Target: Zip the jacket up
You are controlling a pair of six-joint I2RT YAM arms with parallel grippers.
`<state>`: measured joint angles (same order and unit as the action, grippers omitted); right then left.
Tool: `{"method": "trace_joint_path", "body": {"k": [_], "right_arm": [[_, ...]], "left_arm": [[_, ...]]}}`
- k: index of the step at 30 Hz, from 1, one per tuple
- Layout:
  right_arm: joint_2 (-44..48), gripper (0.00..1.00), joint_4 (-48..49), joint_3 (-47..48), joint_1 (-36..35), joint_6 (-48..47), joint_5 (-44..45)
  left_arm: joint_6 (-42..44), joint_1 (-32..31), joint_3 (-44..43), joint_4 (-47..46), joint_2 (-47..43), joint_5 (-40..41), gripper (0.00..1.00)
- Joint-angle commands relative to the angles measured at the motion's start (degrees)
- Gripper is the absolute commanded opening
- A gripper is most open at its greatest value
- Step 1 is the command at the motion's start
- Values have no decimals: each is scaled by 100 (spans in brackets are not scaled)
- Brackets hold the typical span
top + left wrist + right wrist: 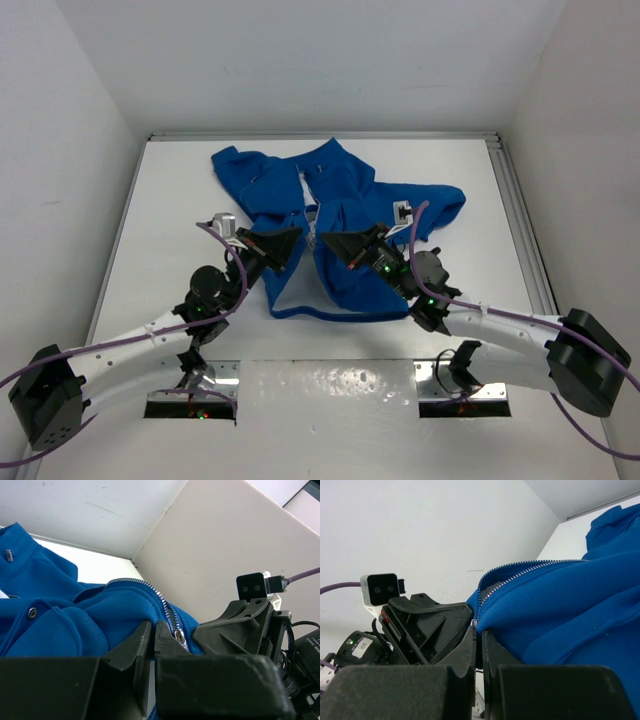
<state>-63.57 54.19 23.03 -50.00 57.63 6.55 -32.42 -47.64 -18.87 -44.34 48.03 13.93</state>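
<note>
R tool (pixel 479 632) is filling the bottom of the frame. Its two black fingers (pixel 455 670) are standing nearly together w/ only a thin slit btwn them, pinching the jacket (pixel 570 615) edge at the tips. Pale zipper (pixel 520 576) teeth are running from that pinch up & to the right along the blue fabric. L tool (pixel 462 617) is sitting just beside the tips; can't tell its grip. Its white camera (pixel 379 589) is facing this way, purple cable (pixel 337 587) trailing off left. White wall (pixel 445 525) is filling the bkgd, and the counter (pixel 560 535) is showing top right.
</note>
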Motion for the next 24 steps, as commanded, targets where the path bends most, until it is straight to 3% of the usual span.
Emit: {"method": "trace_joint_path", "body": {"k": [1, 24], "right_arm": [[108, 0, 443, 62, -10, -67, -83], [38, 0, 328, 281, -10, -612, -346]], "left_arm": [[-45, -61, -266, -365, -4, -119, 0], [8, -61, -284, 715, -514, -909, 0]]}}
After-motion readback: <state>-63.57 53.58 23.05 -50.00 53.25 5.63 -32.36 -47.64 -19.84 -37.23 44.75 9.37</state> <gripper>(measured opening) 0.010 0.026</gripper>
